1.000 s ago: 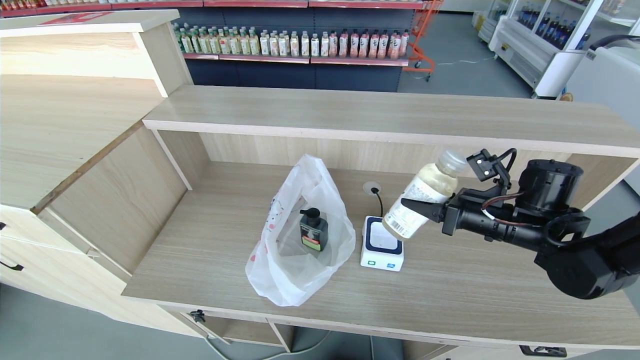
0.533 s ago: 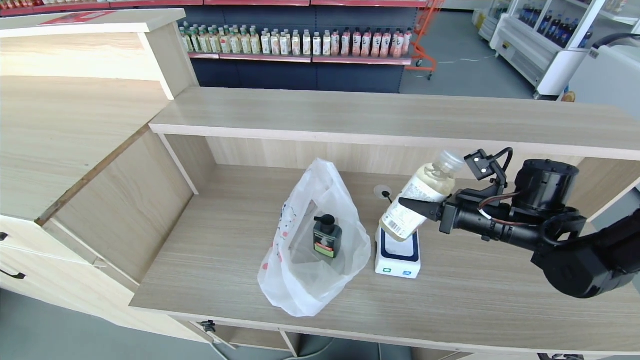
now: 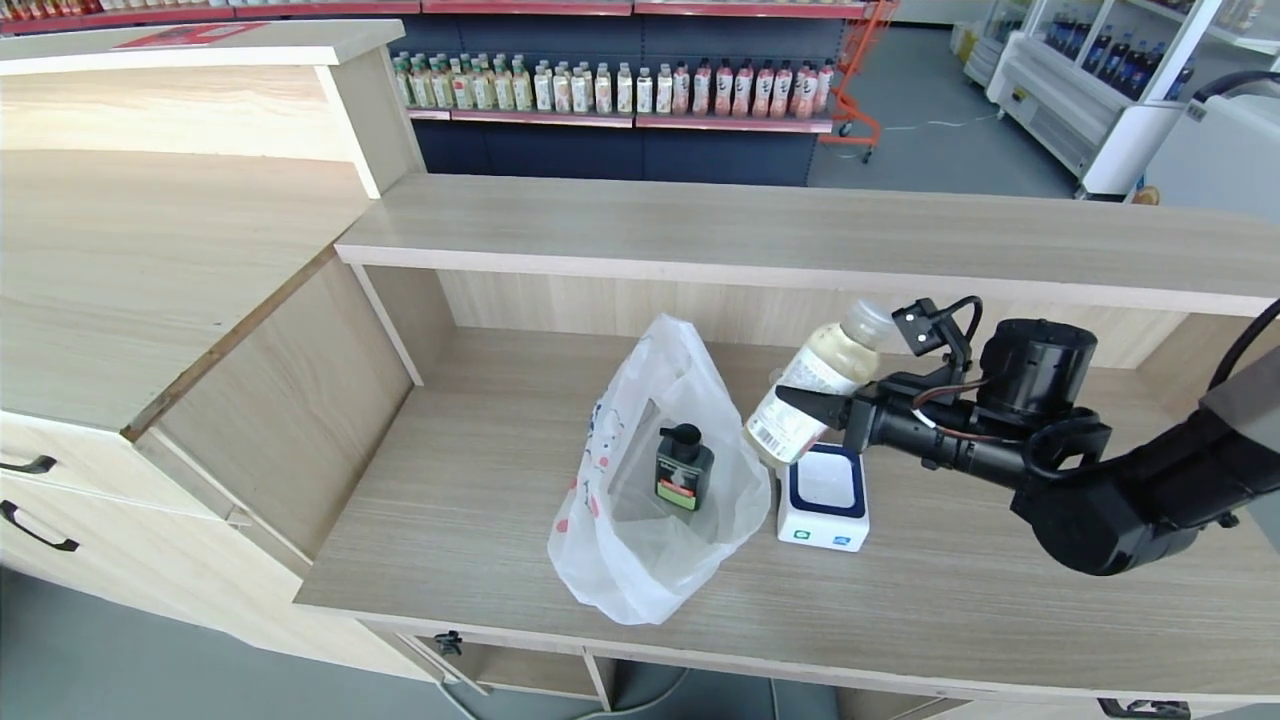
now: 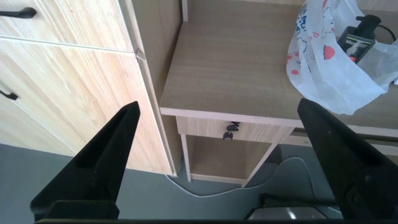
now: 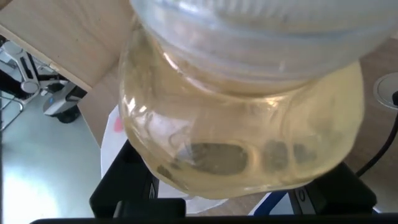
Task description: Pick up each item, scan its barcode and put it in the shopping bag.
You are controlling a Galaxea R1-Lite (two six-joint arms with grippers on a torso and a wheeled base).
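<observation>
- The right gripper (image 3: 805, 402) pinches a clear plastic bottle of pale yellowish drink (image 3: 825, 368) mid-body, over the bag-side edge of the white, blue-topped scanner box (image 3: 823, 500).
- Its long axis tilts: the cap is up and rearward, the base down toward the white plastic shopping bag (image 3: 640, 545).
- The left gripper (image 4: 217, 155) is spread wide.

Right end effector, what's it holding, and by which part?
The right end effector grips a drink bottle around its labelled middle, cap end tilted up.

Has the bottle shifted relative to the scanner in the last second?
Yes. Against the scanner, the bottle in the right gripper has shifted to the robot's left, toward the shopping bag; its base now hangs at the scanner's bag-side edge.
</observation>
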